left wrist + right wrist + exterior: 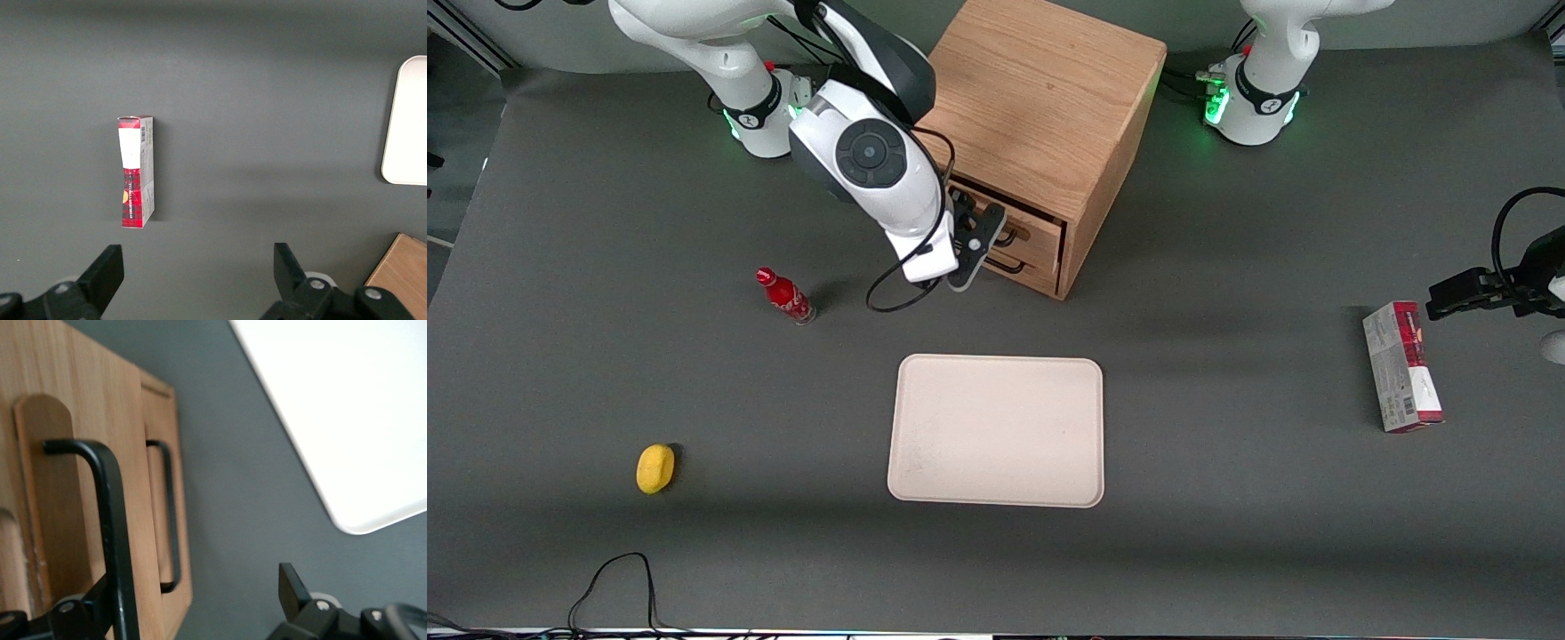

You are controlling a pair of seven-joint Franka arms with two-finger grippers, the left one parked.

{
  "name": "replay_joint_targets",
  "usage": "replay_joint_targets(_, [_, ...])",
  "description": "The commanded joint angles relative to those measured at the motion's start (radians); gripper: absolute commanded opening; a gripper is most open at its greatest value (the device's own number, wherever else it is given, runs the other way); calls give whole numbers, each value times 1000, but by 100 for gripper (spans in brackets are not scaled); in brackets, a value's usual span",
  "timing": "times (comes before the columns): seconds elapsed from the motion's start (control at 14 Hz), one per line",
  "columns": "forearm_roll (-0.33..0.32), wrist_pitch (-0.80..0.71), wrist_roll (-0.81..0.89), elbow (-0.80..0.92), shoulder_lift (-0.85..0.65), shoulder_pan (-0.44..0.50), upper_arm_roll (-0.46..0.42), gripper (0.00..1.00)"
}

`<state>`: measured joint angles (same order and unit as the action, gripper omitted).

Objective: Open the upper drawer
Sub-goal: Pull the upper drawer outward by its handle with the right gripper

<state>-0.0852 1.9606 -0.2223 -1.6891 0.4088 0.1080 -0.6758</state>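
Note:
The light oak cabinet (pixel 1040 98) stands at the back of the table, its front turned toward the working arm. The upper drawer (pixel 1038 233) has a wood-grain front and a black wire handle (pixel 110 520). The lower drawer's handle (pixel 171 513) shows beside it. My right gripper (pixel 973 244) is at the cabinet front, level with the handles. In the right wrist view the gripper (pixel 193 603) is open wide. The upper handle's bar runs between the fingers, close against one finger (pixel 100 600); the other finger (pixel 288 587) is over bare mat.
A cream tray (pixel 996 431) lies nearer the front camera than the cabinet. A small red bottle (pixel 785 296) stands beside the gripper's arm, and a yellow object (pixel 655 468) lies nearer the camera. A red-and-white box (pixel 1401 364) lies toward the parked arm's end.

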Motion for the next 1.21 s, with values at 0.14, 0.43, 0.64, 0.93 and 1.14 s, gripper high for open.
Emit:
replay_joint_targets(0.14, [-53,-3,-89,182,119,-7,85,100])
replay_joint_targets(0.43, [-51,-5,-187,256,143,-7,179,100])
replay_joint_targets(0.64, [-53,-6,-206,281,149,-7,208,100])
replay_joint_targets(0.93, [-57,-8,-207,293,150,-8,214,100])
replay_joint_targets(1.14, [-109,-8,-209,302,163,-8,217,100])
